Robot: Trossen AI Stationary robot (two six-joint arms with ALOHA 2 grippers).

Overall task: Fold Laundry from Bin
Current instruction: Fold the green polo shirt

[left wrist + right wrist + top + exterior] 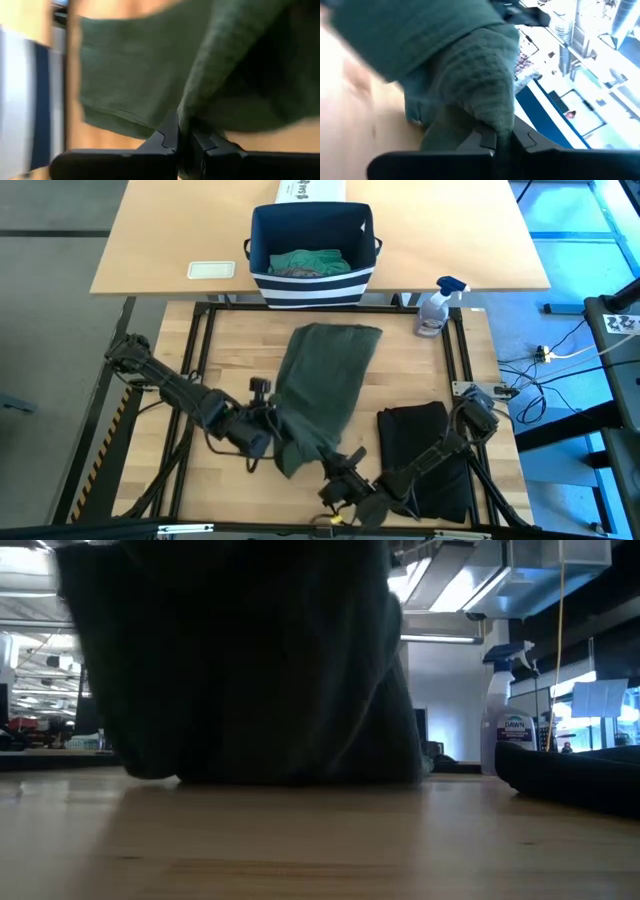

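Note:
A dark green garment (325, 375) lies lengthwise on the wooden table, its far end (335, 335) flat on the wood and its near end raised. In the low view it hangs as a dark curtain (260, 660) whose lower edge meets the table. My left gripper (275, 420) is shut on the garment's near left edge. My right gripper (330, 460) is shut on its near end. The striped navy bin (312, 255) stands beyond the table's far edge with teal-green cloth (310, 262) inside. My left gripper pinches a fold of the green garment's edge (187, 117) between its two shut fingers (165, 140), coming in slanting downward from the table's left. The cloth rises out of the fingers and drapes away slack. My right gripper pinches a bunched fold of the green garment (500, 122) between its two shut fingers (482, 140), reaching in level from the table's near right. Several layers are gathered there. The bunch is lifted off the table and the cloth trails away slack.
A folded black garment (425, 455) lies at the near right, under my right arm. A spray bottle (435, 310) stands at the far right corner. Behind the bin is a white printed box (310, 190), and to the bin's left is a small white tray (210, 270).

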